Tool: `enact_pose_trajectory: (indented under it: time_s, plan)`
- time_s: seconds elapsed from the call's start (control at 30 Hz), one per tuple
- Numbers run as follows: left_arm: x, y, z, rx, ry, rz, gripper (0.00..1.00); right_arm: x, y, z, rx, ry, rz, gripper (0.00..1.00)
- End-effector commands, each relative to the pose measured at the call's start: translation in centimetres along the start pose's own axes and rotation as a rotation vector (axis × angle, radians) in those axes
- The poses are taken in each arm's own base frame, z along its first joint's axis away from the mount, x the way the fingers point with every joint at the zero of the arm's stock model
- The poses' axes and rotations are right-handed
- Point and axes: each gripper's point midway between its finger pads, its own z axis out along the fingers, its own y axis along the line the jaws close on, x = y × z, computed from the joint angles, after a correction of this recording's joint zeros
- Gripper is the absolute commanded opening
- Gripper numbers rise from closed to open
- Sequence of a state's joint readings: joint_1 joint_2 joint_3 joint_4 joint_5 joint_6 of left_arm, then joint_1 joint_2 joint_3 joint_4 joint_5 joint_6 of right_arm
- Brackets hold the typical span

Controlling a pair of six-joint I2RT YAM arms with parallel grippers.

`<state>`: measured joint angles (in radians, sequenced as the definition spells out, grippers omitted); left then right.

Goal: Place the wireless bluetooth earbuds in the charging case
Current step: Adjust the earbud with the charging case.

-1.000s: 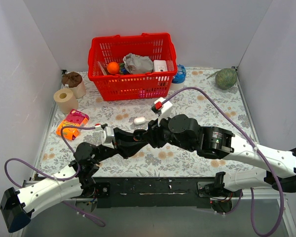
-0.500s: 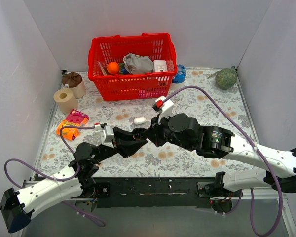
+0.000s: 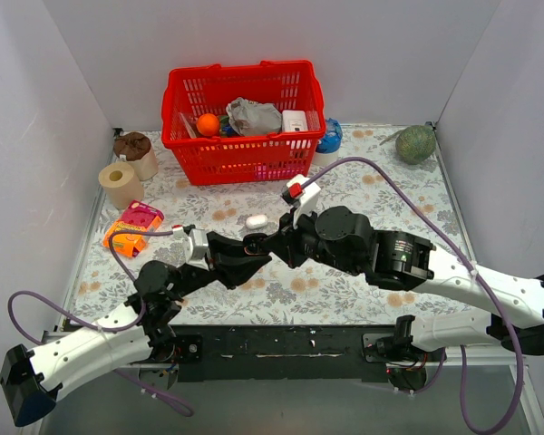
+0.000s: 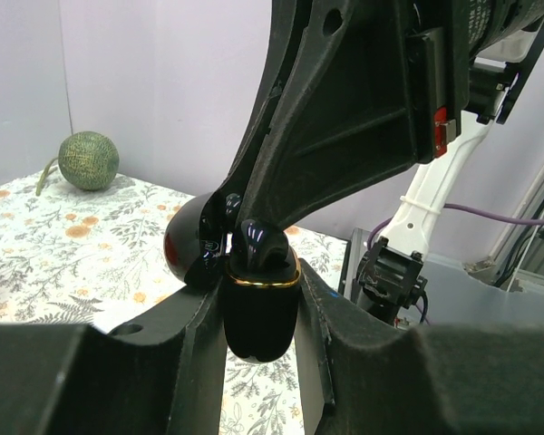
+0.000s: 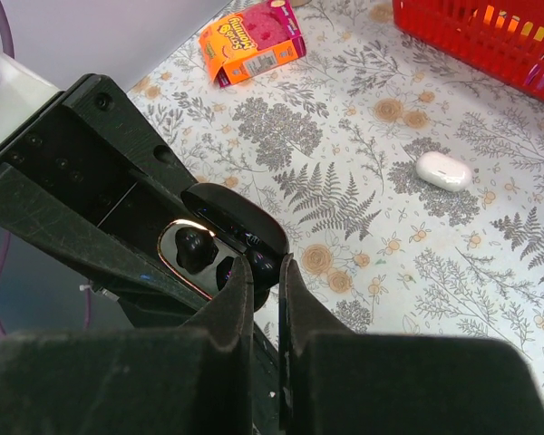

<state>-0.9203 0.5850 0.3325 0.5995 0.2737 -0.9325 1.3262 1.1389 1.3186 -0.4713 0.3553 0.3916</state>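
Observation:
My left gripper (image 4: 261, 292) is shut on the charging case (image 4: 258, 326), a glossy black body with a gold rim, held above the table with its lid (image 4: 192, 243) swung open. In the right wrist view one earbud (image 5: 189, 246) sits in a socket of the case (image 5: 177, 237). The other earbud (image 5: 260, 263) is pinched at the tips of my right gripper (image 5: 265, 270), right over the case's second socket. From above, both grippers meet at mid-table: left gripper (image 3: 247, 248), right gripper (image 3: 270, 243).
A white pill-shaped case (image 3: 257, 220) lies just beyond the grippers. A red basket (image 3: 243, 154) full of items stands at the back. An orange snack box (image 3: 133, 226) and a paper roll (image 3: 120, 184) lie at the left, and a green melon (image 3: 415, 143) sits at the back right.
My right gripper's jaws have closed on the earbud and stayed over the open case. The left gripper has kept the case still.

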Motion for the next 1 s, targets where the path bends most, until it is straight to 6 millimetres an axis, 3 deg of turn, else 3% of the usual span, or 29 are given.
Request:
enact_pose_trajectory:
  time_s: [0.0, 0.27, 0.63, 0.9, 0.97]
  plan:
    - [0.2, 1.2, 0.8, -0.075, 0.046, -0.051, 0.0, -4.0, 1.5, -2.4, -0.099, -0.125, -0.033, 0.01]
    - [2.1, 2.8, 1.7, -0.159, 0.127, -0.121, 0.0, -5.2, 1.7, -3.5, -0.121, -0.173, -0.065, 0.01]
    - [2.9, 3.2, 3.9, -0.199, 0.204, -0.246, 0.0, -5.2, 2.1, -3.9, -0.159, -0.161, -0.148, 0.01]
    - [3.6, 4.1, 3.7, -0.252, 0.211, -0.275, 0.0, -6.1, 1.6, -5.1, -0.144, -0.197, -0.165, 0.01]
    - [2.9, 3.8, 3.6, -0.241, 0.18, -0.268, 0.0, -6.2, 1.5, -5.3, -0.146, -0.202, -0.163, 0.01]
